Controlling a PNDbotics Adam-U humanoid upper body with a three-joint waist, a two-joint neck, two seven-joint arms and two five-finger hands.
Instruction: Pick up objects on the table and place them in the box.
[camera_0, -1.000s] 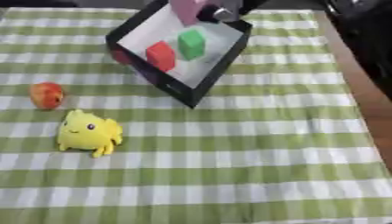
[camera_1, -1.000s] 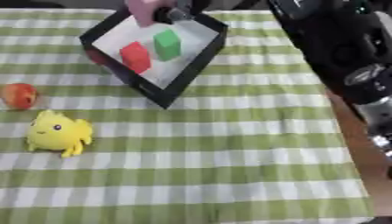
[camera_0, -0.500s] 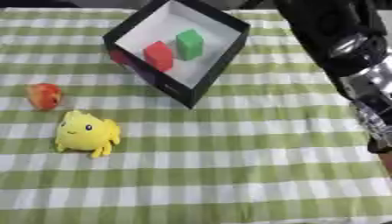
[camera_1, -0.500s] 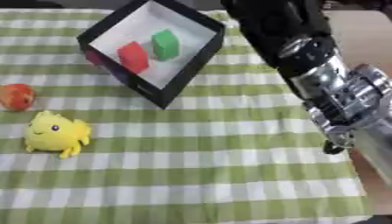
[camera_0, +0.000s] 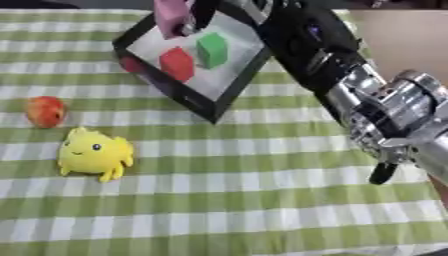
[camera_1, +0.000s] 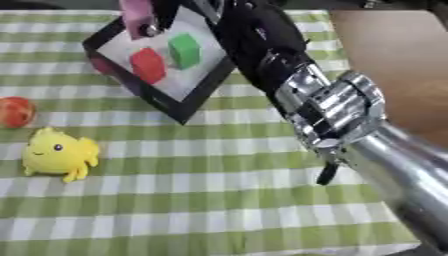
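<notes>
The right hand (camera_0: 194, 15) reaches in from the right of the frame to the top centre, its fingers curled round a pink block (camera_0: 171, 15) held over the far rim of the box (camera_0: 203, 102), which sits tilted at the upper left of the surface (camera_0: 262, 200). Inside the box lie a red block (camera_0: 177, 63) and a green block (camera_0: 212, 48), side by side on the white floor. Left on the checked cloth are a small red-orange ball-like thing (camera_0: 45, 111) at the left edge and, just below it, a yellow plush toy (camera_0: 94, 154) (apart from each other, both well clear of the box). The pink block looks stiff and light, so it should drop in cleanly once let go. The plush looks soft and squashy; I would take it round the body. The round thing may roll, so closing on it from above seems wise. The left hand shows in neither view.
</notes>
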